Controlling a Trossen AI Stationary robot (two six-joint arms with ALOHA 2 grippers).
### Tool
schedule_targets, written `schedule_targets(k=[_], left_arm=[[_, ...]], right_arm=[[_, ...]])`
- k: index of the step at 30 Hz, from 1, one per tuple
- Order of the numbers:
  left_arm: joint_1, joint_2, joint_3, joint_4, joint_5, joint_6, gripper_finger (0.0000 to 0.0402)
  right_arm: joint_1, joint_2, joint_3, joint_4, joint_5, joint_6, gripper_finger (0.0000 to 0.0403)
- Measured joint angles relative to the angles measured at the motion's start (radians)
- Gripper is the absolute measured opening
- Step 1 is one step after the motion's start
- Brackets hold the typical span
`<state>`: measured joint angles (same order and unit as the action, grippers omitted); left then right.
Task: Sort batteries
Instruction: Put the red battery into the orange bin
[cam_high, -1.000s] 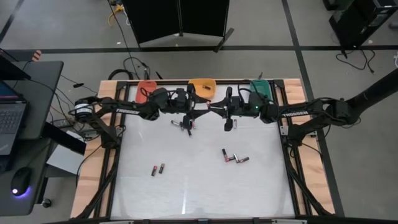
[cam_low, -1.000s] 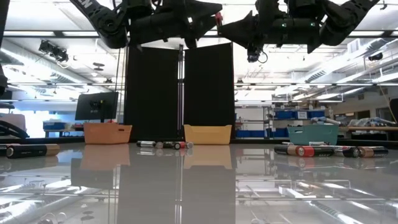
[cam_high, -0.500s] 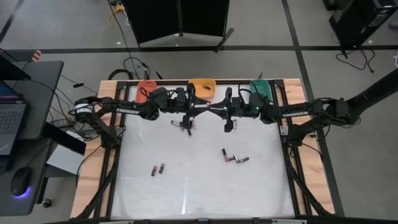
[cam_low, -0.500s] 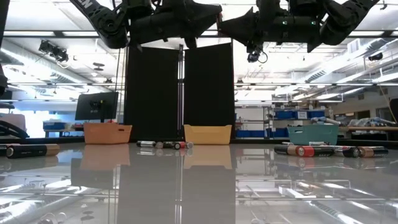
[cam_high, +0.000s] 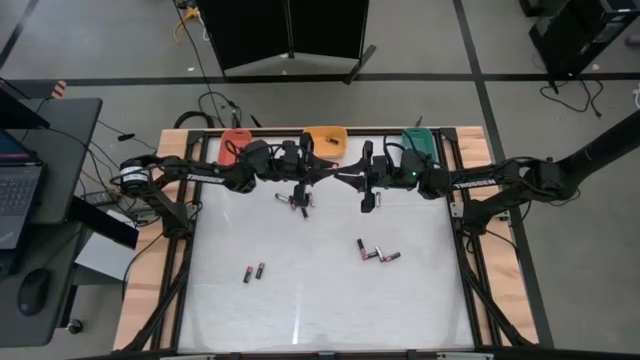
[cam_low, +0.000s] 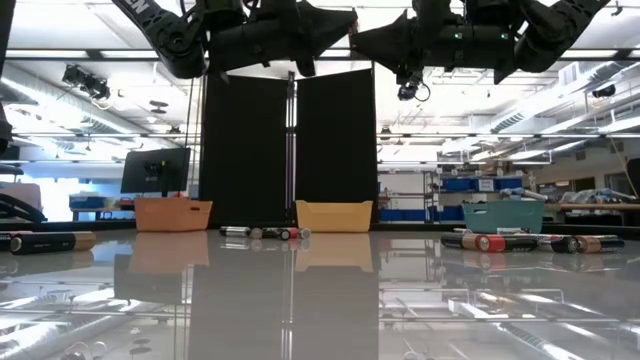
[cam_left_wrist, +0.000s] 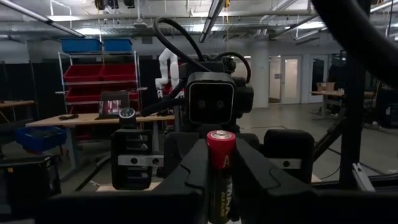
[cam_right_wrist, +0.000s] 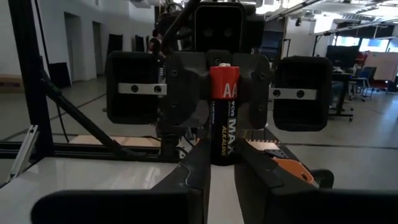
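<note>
Left gripper (cam_high: 335, 177) and right gripper (cam_high: 343, 178) meeting tip to tip above the table's (cam_high: 320, 300) far edge, both clamped on one red-capped AA battery (cam_left_wrist: 220, 163) between them, loose batteries (cam_high: 375, 253) lying on the table, orange bin (cam_high: 324, 137) just behind the grippers.
</note>
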<state>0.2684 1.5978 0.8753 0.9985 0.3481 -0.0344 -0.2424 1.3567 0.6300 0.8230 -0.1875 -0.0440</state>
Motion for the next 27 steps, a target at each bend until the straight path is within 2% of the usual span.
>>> schedule_targets(k=[11, 19, 23, 27], left_arm=[[0.015, -0.003, 0.0, 0.0, 0.001, 0.004, 0.0048], [0.047, -0.055, 0.0, -0.033, 0.031, 0.011, 0.0048], [0.071, -0.126, 0.0, -0.166, 0.031, 0.086, 0.0048], [0.127, -0.218, 0.0, -0.406, 0.018, 0.128, 0.0048]], right_arm=[[-0.002, 0.0, 0.0, -0.001, 0.042, 0.025, 0.0118], [-0.003, -0.011, 0.0, -0.002, 0.096, 0.02, 0.0137], [-0.01, -0.018, 0.001, -0.027, 0.126, 0.002, 0.0138], [-0.031, -0.018, 0.001, -0.088, 0.146, -0.001, 0.0138]])
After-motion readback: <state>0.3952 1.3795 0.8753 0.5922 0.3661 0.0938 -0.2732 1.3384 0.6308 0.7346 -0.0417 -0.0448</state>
